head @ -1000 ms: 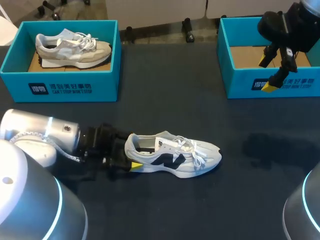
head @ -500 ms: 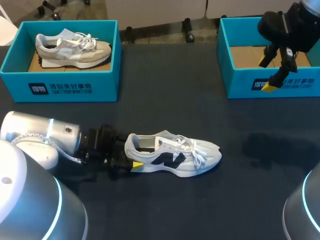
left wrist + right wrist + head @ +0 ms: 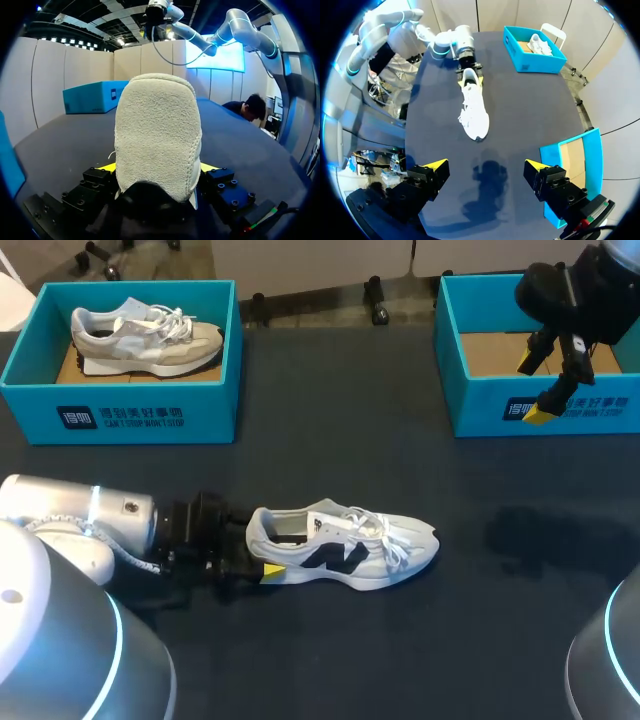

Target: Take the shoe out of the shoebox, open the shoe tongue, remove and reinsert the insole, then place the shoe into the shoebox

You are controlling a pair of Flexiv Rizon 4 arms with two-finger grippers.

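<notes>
Across the dark desk (image 3: pixel 330 390), two teal boxes sit on the far side. The left shoebox (image 3: pixel 120 415) at 10 o'clock holds a beige shoe (image 3: pixel 145 335). The right shoebox (image 3: pixel 480 400) at 2 o'clock shows only its cardboard floor. Nearer, around 6 o'clock from the desk's middle, the white shoe (image 3: pixel 345 550) lies on its sole, outside both boxes, toe toward 3 o'clock and heel toward 9 o'clock. The left hand (image 3: pixel 258 558) comes in from 9 o'clock and is clamped on that heel. In its wrist view the heel (image 3: pixel 157 130) fills the gap, with a yellow tip pressed against each side. The right hand (image 3: pixel 535 388) hangs over the right shoebox's front wall, fingers spread wide and holding nothing.

The likely trouble is the hold itself. Only the soft heel is pinched, so a lift or a quick drag could let the toe sag, swing the shoe round, or let the padding squeeze out of the fingers. The loose laces (image 3: pixel 395 540) could also catch once the tongue is worked, and the right hand is well apart from the shoe, too far to steady it.

Compared with a second ago, the shoe and the left hand have barely moved, while the right hand has not moved.
</notes>
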